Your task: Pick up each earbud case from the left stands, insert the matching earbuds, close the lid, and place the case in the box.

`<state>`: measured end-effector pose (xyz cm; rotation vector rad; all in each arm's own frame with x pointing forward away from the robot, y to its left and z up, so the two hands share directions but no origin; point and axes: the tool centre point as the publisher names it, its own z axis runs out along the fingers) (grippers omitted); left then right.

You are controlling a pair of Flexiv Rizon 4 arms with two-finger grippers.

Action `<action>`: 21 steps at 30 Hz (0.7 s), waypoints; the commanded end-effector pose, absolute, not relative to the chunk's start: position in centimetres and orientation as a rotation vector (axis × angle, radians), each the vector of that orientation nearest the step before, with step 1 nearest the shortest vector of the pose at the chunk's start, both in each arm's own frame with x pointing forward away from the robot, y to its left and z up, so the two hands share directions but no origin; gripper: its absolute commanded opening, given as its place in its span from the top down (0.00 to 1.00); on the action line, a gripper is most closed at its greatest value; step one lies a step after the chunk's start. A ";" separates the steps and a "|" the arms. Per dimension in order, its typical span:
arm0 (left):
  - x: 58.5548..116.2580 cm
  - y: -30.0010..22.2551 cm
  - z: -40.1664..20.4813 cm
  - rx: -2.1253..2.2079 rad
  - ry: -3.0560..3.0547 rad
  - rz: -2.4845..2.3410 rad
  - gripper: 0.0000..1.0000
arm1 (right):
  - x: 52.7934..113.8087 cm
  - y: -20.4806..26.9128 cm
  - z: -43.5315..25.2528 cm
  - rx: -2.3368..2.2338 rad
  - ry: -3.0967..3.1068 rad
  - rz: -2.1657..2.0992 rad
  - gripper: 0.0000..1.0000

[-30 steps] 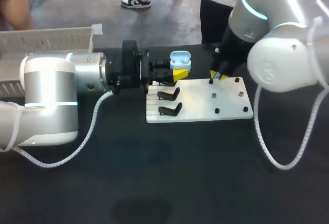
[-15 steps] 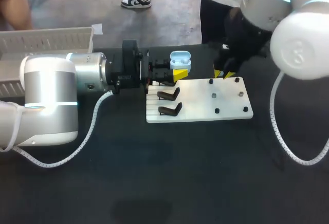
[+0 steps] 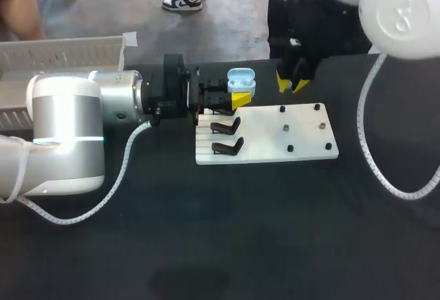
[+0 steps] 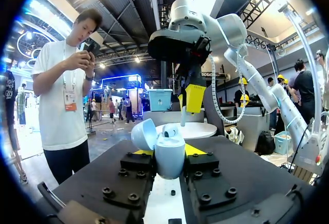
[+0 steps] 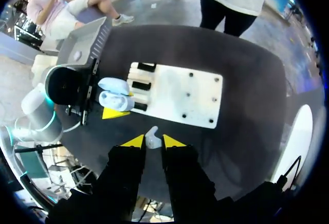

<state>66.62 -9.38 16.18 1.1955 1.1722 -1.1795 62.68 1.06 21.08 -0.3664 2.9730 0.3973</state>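
Over table (image 3: pixel 206 245), right gripper (image 5: pixel 152 142) pinches earbud (image 5: pixel 151 137) near open case (image 5: pixel 116 96).

Pale-blue earbud case (image 4: pixel 168 154) — lid open, upright; white earbud (image 5: pixel 152 138) pinched between right fingers (image 5: pixel 134 142).

a black table (image 3: pixel 227 245) with a dull, matte top spreads wide under even light, showing a faint grey sheen and a few soft shadows, its far edge running straight across in the head view.
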 end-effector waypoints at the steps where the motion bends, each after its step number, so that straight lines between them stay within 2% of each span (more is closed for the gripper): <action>1: 66.5 -9.4 16.1 1.190 1.169 -1.174 1.00 | 63.1 2.0 22.0 -0.404 2.982 0.377 1.00; 21: 66.5 -9.4 16.1 1.190 1.169 -1.174 1.00 | 64.6 6.5 23.7 -0.715 2.906 0.309 1.00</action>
